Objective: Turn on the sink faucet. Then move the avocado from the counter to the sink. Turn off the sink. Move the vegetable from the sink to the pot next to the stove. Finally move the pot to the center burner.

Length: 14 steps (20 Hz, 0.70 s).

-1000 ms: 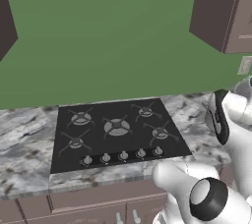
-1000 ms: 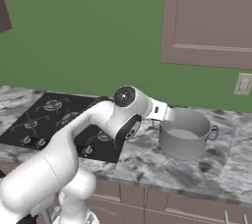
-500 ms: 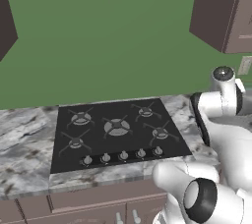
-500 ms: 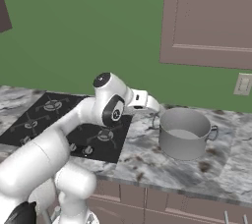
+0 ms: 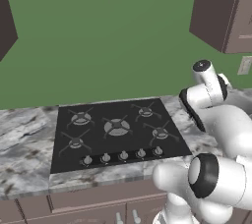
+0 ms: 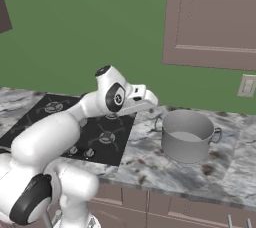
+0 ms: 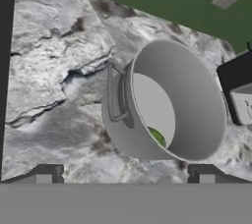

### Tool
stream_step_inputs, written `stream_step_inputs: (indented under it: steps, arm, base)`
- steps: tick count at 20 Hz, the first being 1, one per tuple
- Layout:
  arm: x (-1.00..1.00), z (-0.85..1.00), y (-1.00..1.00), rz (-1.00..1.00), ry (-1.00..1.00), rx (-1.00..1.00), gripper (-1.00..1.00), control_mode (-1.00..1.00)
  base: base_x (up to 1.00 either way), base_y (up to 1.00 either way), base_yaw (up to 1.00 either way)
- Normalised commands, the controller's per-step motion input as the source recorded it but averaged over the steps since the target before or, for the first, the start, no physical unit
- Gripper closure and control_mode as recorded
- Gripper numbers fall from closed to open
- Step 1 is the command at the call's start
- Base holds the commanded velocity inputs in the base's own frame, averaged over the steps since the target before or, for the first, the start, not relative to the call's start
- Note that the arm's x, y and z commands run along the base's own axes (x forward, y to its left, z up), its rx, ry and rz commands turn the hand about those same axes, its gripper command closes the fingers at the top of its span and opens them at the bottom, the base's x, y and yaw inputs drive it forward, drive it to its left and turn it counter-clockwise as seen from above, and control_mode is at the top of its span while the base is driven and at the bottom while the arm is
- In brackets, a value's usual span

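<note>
Counter (image 6: 150, 164) marbled grey, green wall behind — pot (image 6: 187, 135) beside stove (image 5: 115, 129); gripper (image 7: 125, 174) spread wide, empty.

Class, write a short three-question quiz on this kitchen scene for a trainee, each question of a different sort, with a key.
1. True or false: the small round pale grey metal pot stands on the flat black cooktop.
2. Multiple choice: what shows inside the pot? A) a dark-green avocado B) a spoon C) a lid
3. Fill in: the pincer is ____, gripping nothing.

Key: 1 false, it stands beside it on the grey-and-white marbled stone counter; 2 A; 3 open.
</note>
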Motion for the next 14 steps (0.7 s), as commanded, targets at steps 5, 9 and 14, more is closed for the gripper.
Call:
stream_step_inputs:
  steps: [5,9,14]
  arm:
    - [0.27,-0.36,-0.15,0.0,0.07,0.0,-1.0,-1.0]
    - [0.25,-0.38,-0.29,0.0,0.02,0.01,-1.0,-1.0]
    - [0.26,-0.38,-0.37,0.0,0.02,0.02,-1.0,-1.0]
  base:
    - [0.0,0.0,0.0]
    - [0.0,0.0,0.0]
    - [0.0,0.0,0.0]
